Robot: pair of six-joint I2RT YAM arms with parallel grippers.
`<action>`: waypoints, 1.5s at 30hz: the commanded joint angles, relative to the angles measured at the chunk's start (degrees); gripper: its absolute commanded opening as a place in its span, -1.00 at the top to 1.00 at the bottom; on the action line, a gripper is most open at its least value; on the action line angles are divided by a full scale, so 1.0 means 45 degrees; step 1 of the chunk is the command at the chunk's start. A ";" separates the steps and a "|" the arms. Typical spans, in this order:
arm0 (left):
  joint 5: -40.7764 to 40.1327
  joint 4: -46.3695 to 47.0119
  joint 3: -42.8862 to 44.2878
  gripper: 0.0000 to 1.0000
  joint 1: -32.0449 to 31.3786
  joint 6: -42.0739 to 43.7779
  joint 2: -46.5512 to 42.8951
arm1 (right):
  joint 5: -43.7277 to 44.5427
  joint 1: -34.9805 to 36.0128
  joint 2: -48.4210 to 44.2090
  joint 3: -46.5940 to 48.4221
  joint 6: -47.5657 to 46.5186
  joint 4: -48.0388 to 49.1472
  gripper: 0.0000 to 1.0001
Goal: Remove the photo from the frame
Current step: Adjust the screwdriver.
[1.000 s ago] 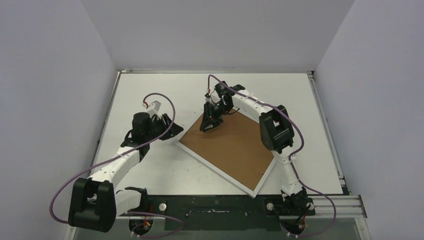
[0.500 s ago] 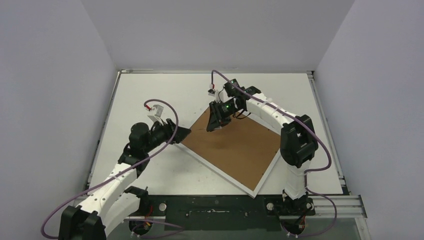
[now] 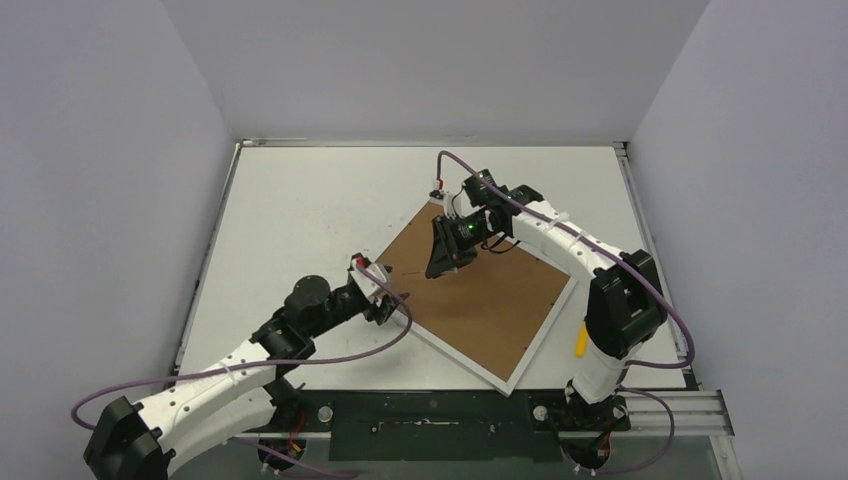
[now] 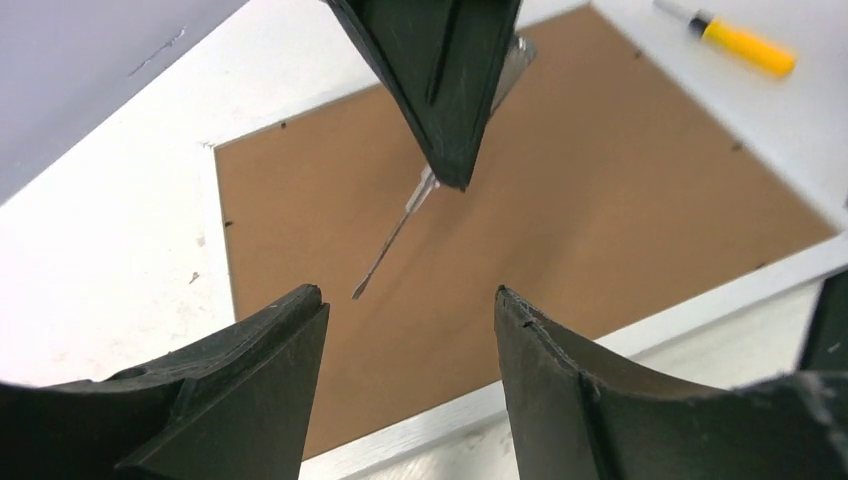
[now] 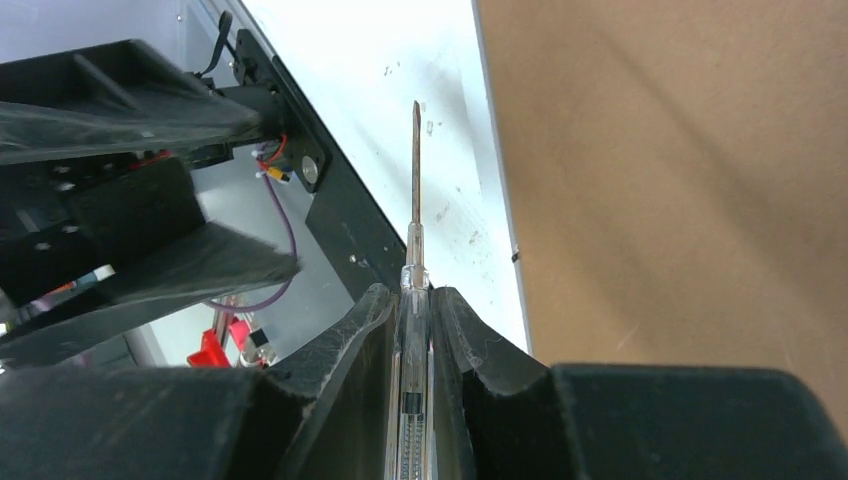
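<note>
Pale grey walls (image 3: pixel 110 200) box in a scuffed white tabletop (image 3: pixel 300 200). The left pincer (image 4: pixel 408 292) hangs at the frame's (image 3: pixel 490 300) left edge, jaws well apart and empty. The frame lies mid-tabletop, turned cornerwise, brown back up. Over it the right pincer (image 3: pixel 438 265) is clamped on a thin tool (image 5: pixel 416 180), probably a screwdriver. A yellow-handled screwdriver (image 3: pixel 581 340) lies just beside the frame's right edge.

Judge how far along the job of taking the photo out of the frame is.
Done: the frame lies face down, brown back up. In hand: the right pincer grips a screwdriver, its tip over the back; the left pincer hangs open by the frame's edge. Left: the back is not yet lifted and the photo is not in sight, so loosening the back and pulling the photo remain.
</note>
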 commanded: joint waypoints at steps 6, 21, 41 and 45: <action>-0.2338 -0.0926 0.1190 -0.19 -0.1863 0.5171 0.2239 | -0.0783 0.0668 -0.0934 -0.0352 0.0533 0.0269 0.89; -0.2460 -0.0335 0.1322 0.27 -0.2048 0.5460 0.3061 | -0.1347 0.1197 -0.0965 -0.0786 0.1004 0.0821 0.89; -0.0210 -0.2364 0.3053 1.00 -0.1247 0.3576 0.3966 | 0.3095 0.0900 -0.3107 -0.2054 0.0721 0.2840 -0.28; 0.0920 -0.2476 0.3242 1.00 -0.0933 0.3270 0.4079 | 0.3192 0.0916 -0.3625 -0.2689 0.0904 0.3675 -0.07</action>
